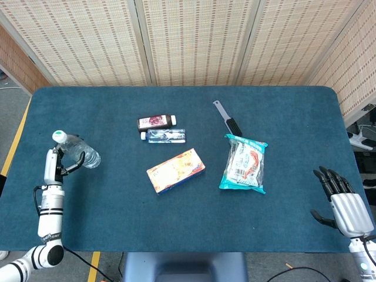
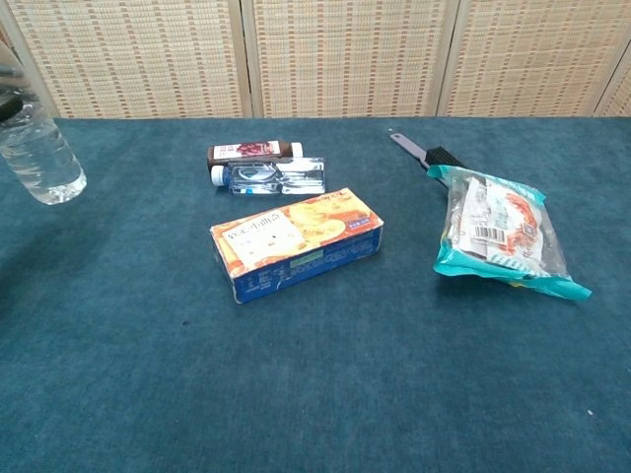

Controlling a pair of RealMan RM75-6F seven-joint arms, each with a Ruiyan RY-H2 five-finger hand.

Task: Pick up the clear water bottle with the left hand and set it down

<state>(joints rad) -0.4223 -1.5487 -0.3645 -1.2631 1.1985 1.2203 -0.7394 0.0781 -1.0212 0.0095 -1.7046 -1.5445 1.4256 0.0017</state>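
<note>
We can't read any of the print at this resolution. The orange box [image 2: 296, 242] has a white panel with small dark text on top and a blue side strip; the teal snack bag [image 2: 502, 234] shows a barcode; the dark bottle [image 2: 253, 151] has a maroon label.

The surface is a dark teal felt-covered table [image 1: 117, 200] with rounded far corners. Behind it stand woven beige screen panels [image 1: 194, 35] in pale frames. Grey floor and yellow tape show at the left edge.

The clear water bottle [image 1: 77, 150] is off the table at the far left, tilted, cap up-left and base down-right. It has a white cap and ribbed transparent walls, and we see no label on it. In the chest view only its lower body [image 2: 39, 148] shows at the left edge.

Our left hand [image 1: 60, 164] grips the bottle around its upper part. Our right hand [image 1: 341, 197] sits at the lower right, holding nothing, fingers spread.

A small clear bottle [image 2: 268, 175] lies just in front of the dark one. A grey-handled tool [image 2: 424, 151] lies behind the bag.
</note>
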